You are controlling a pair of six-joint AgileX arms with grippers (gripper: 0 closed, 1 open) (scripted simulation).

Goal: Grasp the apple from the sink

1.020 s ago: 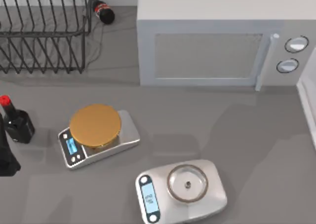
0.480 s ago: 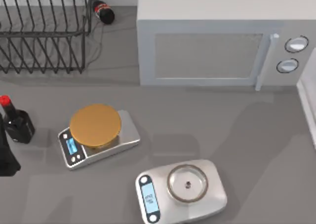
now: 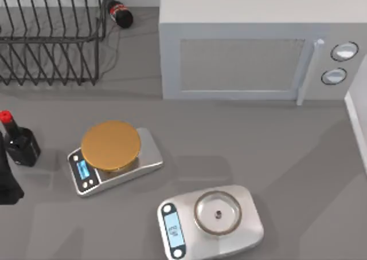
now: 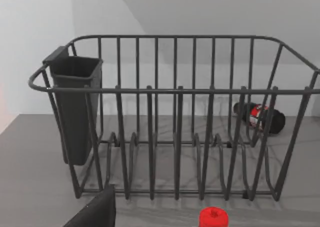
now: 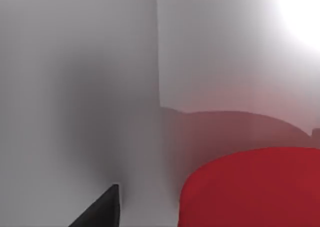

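The apple [image 5: 255,187], smooth and bright red, looms large and close in the right wrist view, lying against the sink's white walls [image 5: 215,52]. My right gripper [image 5: 162,222] hangs just short of the apple. One dark finger [image 5: 102,209] stands well off to the apple's side, so the gripper is open and holds nothing. In the top view the sink's white rim [image 3: 358,128] runs along the right edge of the table. My left arm [image 3: 7,180] is parked at the table's left edge, and its finger [image 4: 95,212] also stands wide of centre.
A wire dish rack [image 3: 51,36] with a dark cup [image 4: 75,107] fills the back left, with a cola bottle [image 3: 118,12] lying behind it. A red-capped dark bottle [image 3: 17,140] stands at the left. Two scales [image 3: 114,154] [image 3: 209,220] sit mid-table, in front of a microwave [image 3: 252,48].
The soft shadows on the right half of the table have shifted a little. Nothing else in the top view has moved.
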